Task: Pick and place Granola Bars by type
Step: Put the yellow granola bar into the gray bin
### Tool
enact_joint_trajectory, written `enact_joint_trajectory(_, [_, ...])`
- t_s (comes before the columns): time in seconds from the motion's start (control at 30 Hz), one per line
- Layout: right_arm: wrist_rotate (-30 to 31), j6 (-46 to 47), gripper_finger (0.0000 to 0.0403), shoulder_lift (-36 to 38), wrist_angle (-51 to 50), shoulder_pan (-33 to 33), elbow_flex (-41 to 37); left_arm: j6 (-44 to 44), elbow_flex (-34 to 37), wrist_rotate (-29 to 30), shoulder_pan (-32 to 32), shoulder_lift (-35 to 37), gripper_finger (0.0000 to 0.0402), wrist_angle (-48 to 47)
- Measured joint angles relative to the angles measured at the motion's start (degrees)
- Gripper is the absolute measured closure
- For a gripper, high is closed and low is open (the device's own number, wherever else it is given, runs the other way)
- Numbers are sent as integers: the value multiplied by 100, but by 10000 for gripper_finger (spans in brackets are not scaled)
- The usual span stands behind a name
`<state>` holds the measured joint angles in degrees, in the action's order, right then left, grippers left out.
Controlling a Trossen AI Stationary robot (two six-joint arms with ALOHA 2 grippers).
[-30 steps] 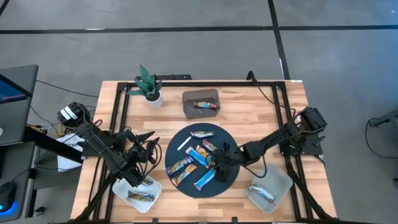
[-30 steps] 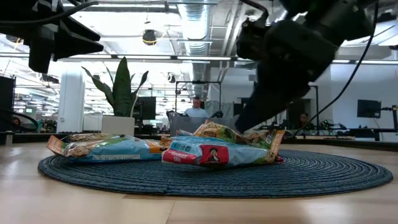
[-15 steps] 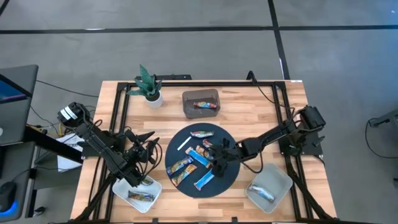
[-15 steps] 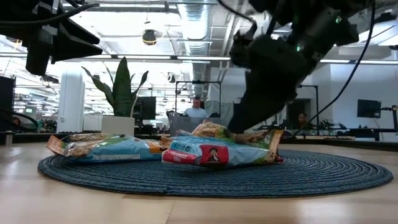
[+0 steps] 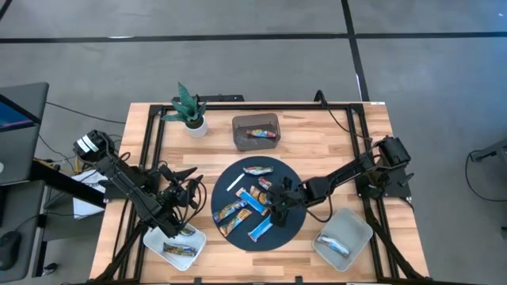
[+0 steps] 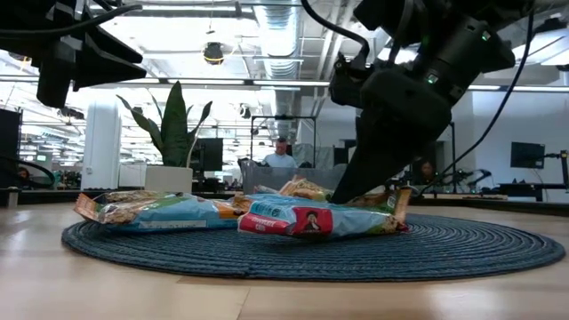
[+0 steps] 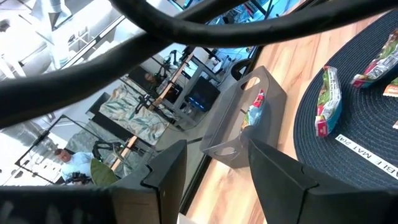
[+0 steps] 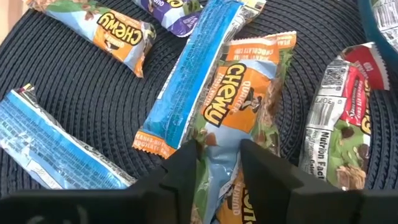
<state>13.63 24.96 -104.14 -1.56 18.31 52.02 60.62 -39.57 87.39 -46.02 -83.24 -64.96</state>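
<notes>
Several granola bars lie on a round dark mat (image 5: 289,226) at the table's middle: blue ones (image 8: 193,74), orange "Chewy" ones (image 8: 118,31) and a red-dark one (image 8: 348,124). My right gripper (image 8: 221,171) slants down over the mat's middle (image 5: 276,204). It is open, with its fingers on either side of one orange Chewy bar (image 8: 239,93). That bar lies partly on a blue bar. My left gripper (image 5: 190,192) hangs open and empty at the left, above a white tray (image 5: 158,237). My right gripper's fingers (image 8: 186,171) stand at the two long edges of the orange Chewy bar's near end (image 8: 217,146). They slant down from the table's right side. I cannot tell whether they touch the wrapper. The bar lies flat on the mat.
A grey bin (image 5: 255,136) at the far middle holds a red bar. The white tray at the near left holds two bars, and another white tray (image 5: 352,229) at the near right holds a blue one. A potted plant (image 5: 188,111) stands far left. A white stick (image 5: 234,184) lies on the mat.
My right gripper has edged a little toward the mat's middle and sunk onto the pile of bars. The bars lie much as before.
</notes>
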Motion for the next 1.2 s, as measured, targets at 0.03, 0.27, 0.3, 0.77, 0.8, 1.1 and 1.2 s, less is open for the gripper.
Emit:
enact_joint_trajectory(0.03, [-5,-3,295,0,-11,2,11,0,0,-2,0,0,235,0])
enact_joint_trajectory(0.27, [-23,-167,371,-4,-28,4,141,0,1,-4,0,0,235,-1])
enact_joint_trajectory(0.3, [-24,-204,384,-4,-34,4,166,0,0,-4,0,0,235,-1])
enact_joint_trajectory(0.77, [386,-403,400,-4,-1933,97,1264,-84,2,-212,0,0,235,-2])
enact_joint_trajectory(0.8, [456,-402,401,-4,-2170,122,1392,-90,2,-217,0,0,235,-3])
enact_joint_trajectory(1.1, [1007,655,402,-2,-4481,566,2518,-98,2,-353,0,0,235,-3])
enact_joint_trajectory(1.2, [1185,1654,402,-2,-5393,843,2749,-109,2,-424,0,0,235,-3])
